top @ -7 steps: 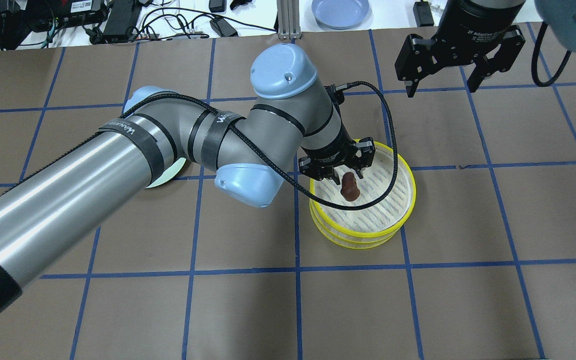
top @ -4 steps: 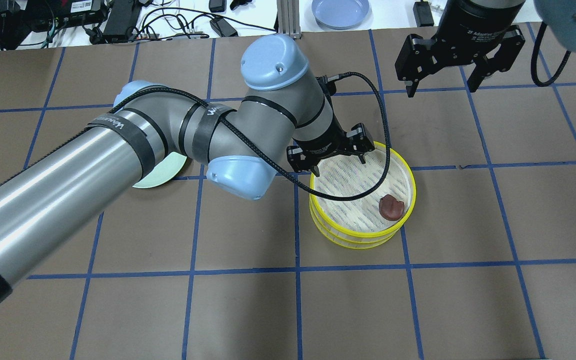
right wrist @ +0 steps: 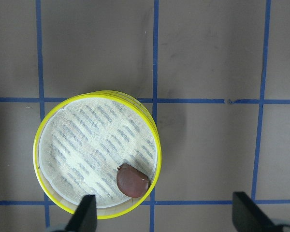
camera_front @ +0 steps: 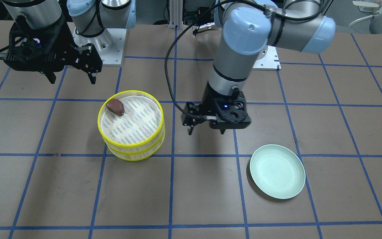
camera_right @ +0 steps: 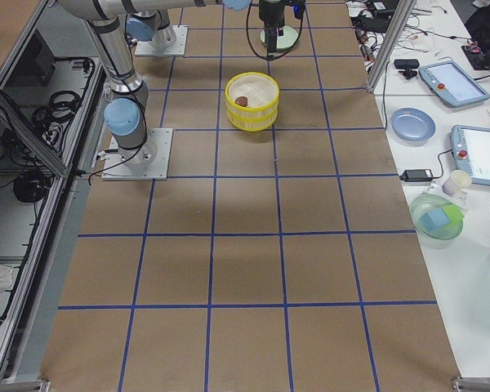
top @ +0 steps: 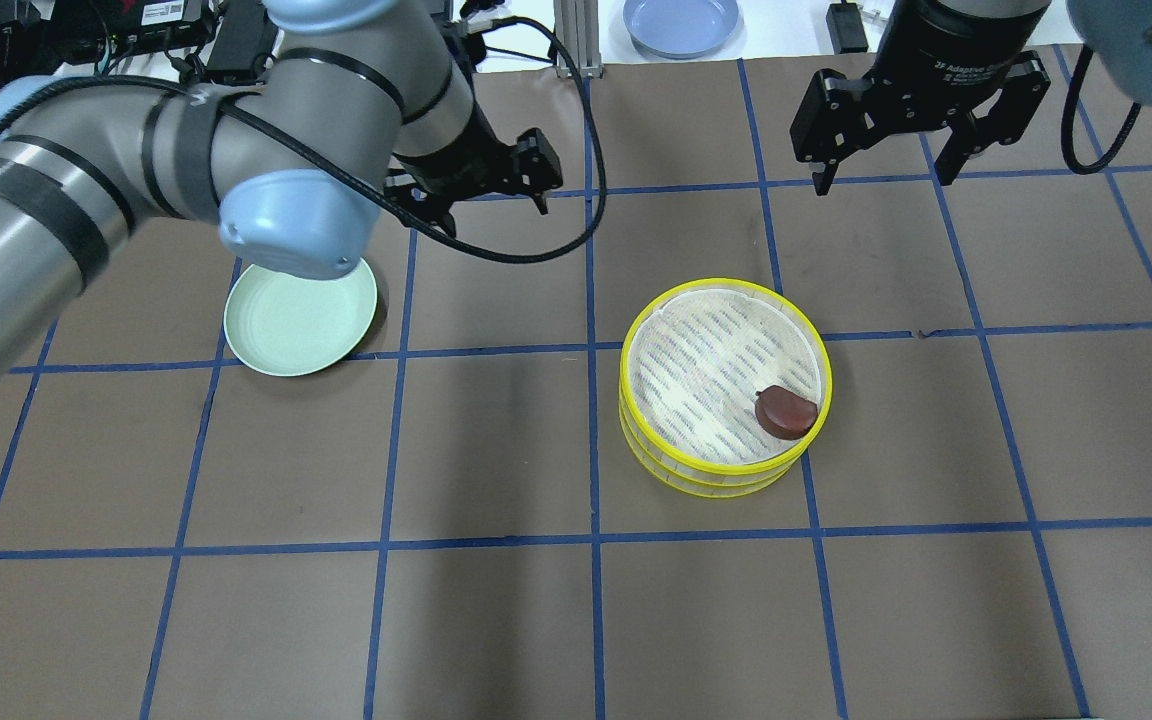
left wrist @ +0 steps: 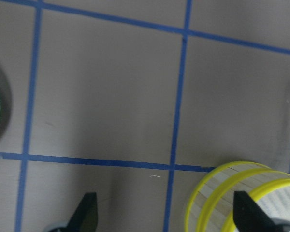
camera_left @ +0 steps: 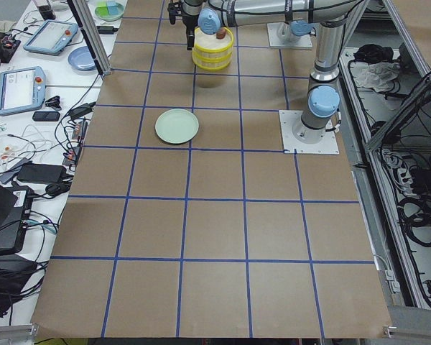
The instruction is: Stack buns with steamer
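- One brown bun (top: 786, 413) is released, loose in the steamer (top: 625, 385).
- Left gripper (camera_front: 206, 130) is withdrawn, jaws apart; placing is judged done.
- Right gripper (top: 883, 180): jaws apart.

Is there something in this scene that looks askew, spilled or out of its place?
Only a small thing: the brown bun lies at the very edge of the top steamer tier, against its yellow rim, not in the middle. Nothing looks spilled or damaged.

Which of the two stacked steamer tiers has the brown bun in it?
The upper tier: the brown bun lies on its white floor against the rim. The lower tier sits covered beneath it, its inside hidden.
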Controlling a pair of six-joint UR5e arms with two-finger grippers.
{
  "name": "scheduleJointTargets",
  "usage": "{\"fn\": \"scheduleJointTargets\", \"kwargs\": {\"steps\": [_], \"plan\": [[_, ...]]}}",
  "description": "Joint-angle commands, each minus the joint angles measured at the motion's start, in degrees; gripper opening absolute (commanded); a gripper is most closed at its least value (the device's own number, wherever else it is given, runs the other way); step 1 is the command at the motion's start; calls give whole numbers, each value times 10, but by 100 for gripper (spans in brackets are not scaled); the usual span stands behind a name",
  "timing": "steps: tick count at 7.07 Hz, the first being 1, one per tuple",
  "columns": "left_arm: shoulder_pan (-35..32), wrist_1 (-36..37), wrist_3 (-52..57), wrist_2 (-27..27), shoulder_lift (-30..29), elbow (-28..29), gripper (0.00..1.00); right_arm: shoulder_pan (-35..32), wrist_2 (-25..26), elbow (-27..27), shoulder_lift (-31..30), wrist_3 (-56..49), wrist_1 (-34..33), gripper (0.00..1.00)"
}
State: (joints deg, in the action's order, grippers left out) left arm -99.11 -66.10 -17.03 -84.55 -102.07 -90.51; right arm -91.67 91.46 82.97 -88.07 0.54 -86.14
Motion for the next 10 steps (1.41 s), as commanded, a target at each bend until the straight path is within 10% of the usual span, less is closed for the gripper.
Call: {"fn": "scheduleJointTargets", "kwargs": {"steps": [1,10], "plan": [[102,-97,142,-31,34,38,100,0,0,1,0,0,0,100],[140,-222,198,-81,143,31,100,0,1,1,0,5,3,100]]}}
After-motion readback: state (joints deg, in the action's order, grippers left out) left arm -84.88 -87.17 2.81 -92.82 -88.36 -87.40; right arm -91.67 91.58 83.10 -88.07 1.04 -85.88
